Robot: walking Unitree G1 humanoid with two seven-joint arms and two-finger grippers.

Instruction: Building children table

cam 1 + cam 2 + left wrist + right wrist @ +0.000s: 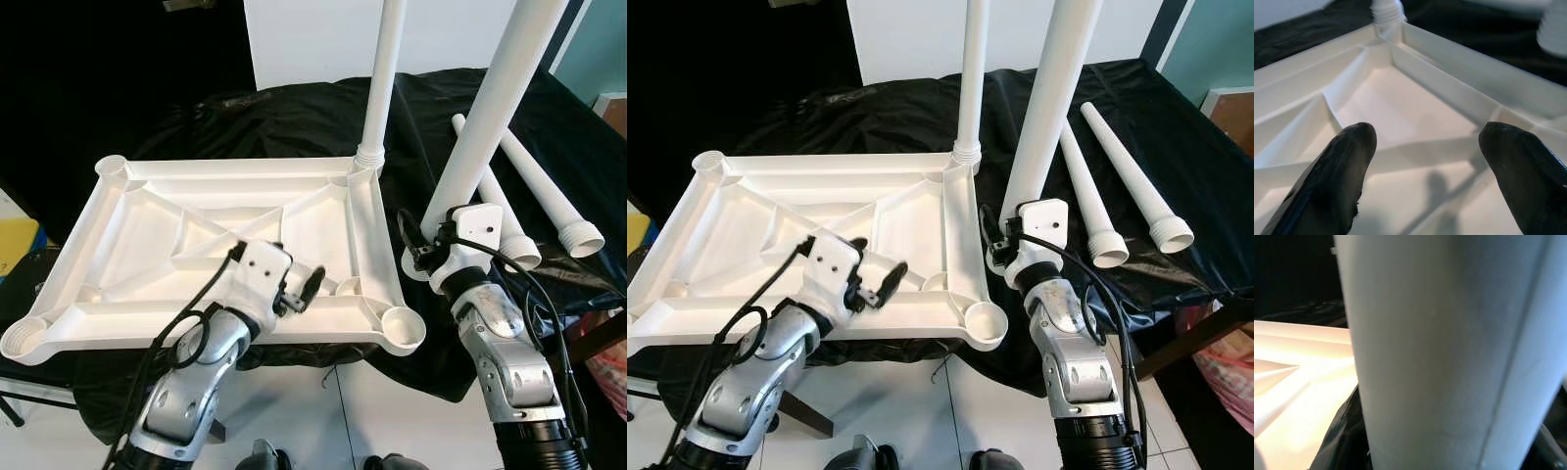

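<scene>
1 tabletop (pixel 147 211); 4 legs (pixel 384 73); 1 cloth (pixel 294 122)

White tabletop (pixel 147 235), ribbed underside; white legs (pixel 549 196). Black cloth (pixel 294 117) beneath. Silver arms, black fingers (pixel 1342 171). Yellow patch (pixel 15 245) at left edge.

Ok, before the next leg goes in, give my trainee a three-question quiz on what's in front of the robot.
1. True or false: one leg already stands in a corner socket of the tabletop.
2. How many loose legs lie on the black cloth?
3. Which gripper holds a leg: A left gripper, B right gripper?

Key: 1 true; 2 two; 3 B, holding the held leg.
</scene>
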